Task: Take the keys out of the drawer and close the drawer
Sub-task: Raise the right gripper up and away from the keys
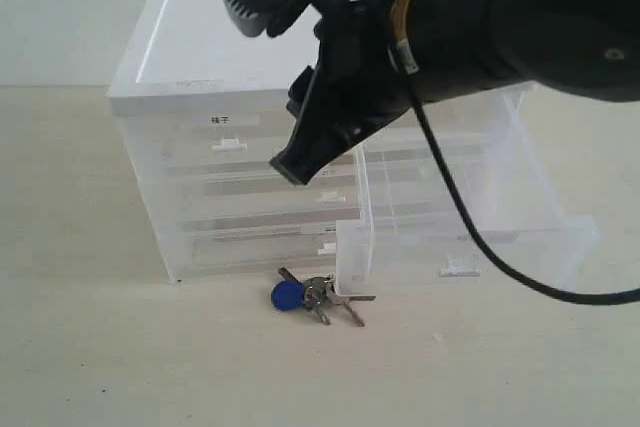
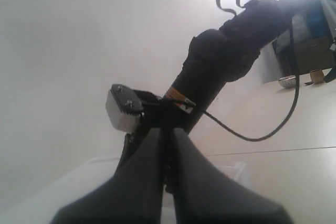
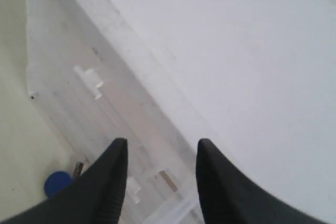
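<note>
The keys (image 1: 315, 295), a silver bunch with a round blue head, lie on the table in front of the cabinet, beside the near left corner of the open drawer (image 1: 540, 222). This clear half-width drawer is pulled far out on the right, and its white pull tab (image 1: 460, 269) faces forward. My right gripper (image 1: 295, 165) hangs open and empty over the cabinet front, above the keys. The right wrist view shows the same gripper (image 3: 161, 148) with its fingers apart and the blue key head (image 3: 56, 183) below. My left gripper (image 2: 166, 132) is shut on nothing and points up at the right arm.
The white-topped drawer cabinet (image 1: 200, 57) holds several shut clear drawers, one with a dark-character label (image 1: 219, 120). The right arm's black cable (image 1: 470, 237) loops down in front of the open drawer. Bare table (image 1: 150, 367) spreads in front and to the left.
</note>
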Robot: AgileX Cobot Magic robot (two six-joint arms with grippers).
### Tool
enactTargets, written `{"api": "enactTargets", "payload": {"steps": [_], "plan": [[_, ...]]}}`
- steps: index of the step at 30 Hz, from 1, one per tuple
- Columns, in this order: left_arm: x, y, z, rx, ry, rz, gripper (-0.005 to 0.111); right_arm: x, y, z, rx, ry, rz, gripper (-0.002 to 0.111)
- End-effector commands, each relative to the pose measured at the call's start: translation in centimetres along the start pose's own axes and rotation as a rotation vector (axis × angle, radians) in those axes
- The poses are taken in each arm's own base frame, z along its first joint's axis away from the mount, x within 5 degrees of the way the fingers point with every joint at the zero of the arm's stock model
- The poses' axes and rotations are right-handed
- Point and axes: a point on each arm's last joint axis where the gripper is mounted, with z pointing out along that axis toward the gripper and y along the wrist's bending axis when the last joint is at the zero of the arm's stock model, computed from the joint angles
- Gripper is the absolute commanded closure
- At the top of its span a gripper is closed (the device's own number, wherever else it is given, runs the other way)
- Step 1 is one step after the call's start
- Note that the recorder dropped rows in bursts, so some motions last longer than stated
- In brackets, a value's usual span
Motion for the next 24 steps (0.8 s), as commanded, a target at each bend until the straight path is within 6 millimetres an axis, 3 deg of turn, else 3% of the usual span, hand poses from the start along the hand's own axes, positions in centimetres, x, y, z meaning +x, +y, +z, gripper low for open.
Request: {"api": "enactTargets", "payload": {"steps": [1,4,7,12,16,19,24], "plan": [[1.2,-0.4,1.2,0.029,0.052,0.002,0.102,-0.8,-2.3,-2.6,0.152,-0.07,-0.009,0.07],[2.4,-1.6,3.1,0.143,0.094,0.044,0.102,-0.3,-4.9,-3.1,0.278,-0.093,0.096,0.076],[3.8,-3.5,5.0,0.33,0.107,0.073,0.102,1.0,-7.5,-3.0,0.374,-0.056,0.18,0.108],[7.4,-5.0,9.6,0.469,0.282,0.015,0.102,2.8,-10.7,-3.1,0.437,-0.047,0.263,0.108],[11.0,-6.0,13.0,0.521,0.419,0.0,0.102,3.4,-12.1,-2.9,0.431,-0.085,0.318,0.108],[12.9,-6.4,14.8,0.532,0.474,-0.005,0.102,3.6,-12.2,-2.1,0.415,-0.089,0.314,0.108],[14.0,-6.1,17.1,0.463,0.486,-0.022,0.102,3.9,-11.8,0.0,0.366,-0.082,0.287,0.108]]}}
